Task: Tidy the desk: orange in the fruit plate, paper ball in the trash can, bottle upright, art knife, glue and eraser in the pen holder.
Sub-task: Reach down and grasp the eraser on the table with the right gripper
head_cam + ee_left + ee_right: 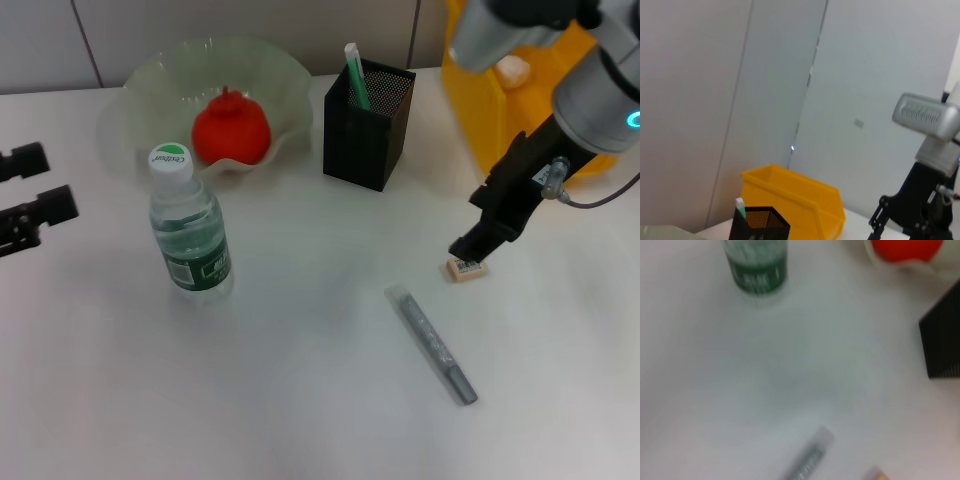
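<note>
Two items remain loose on the table (pixel 300 400) as we read the head view: the eraser (pixel 466 268) and a grey pen-like tool (pixel 432 343), probably the art knife, both lying on the side of the pen holder (pixel 368 122) nearest the robot. Our right end effector (pixel 470 246) hangs just above the eraser; its fingers are partly spread. The left end effector (pixel 30 205) is moving well left of the pen holder, fingers apart.

The orange (pixel 231 128) lies in the fruit plate (pixel 140 90); the bottle (pixel 190 225) stands upright, its label unreadable.

The left wrist view shows the trash can (pixel 800 200) behind the pen holder (pixel 759 226).

In the right wrist view the eraser (pixel 876 474) looks small, light and firm; we judge a pinch across its narrow sides best.
</note>
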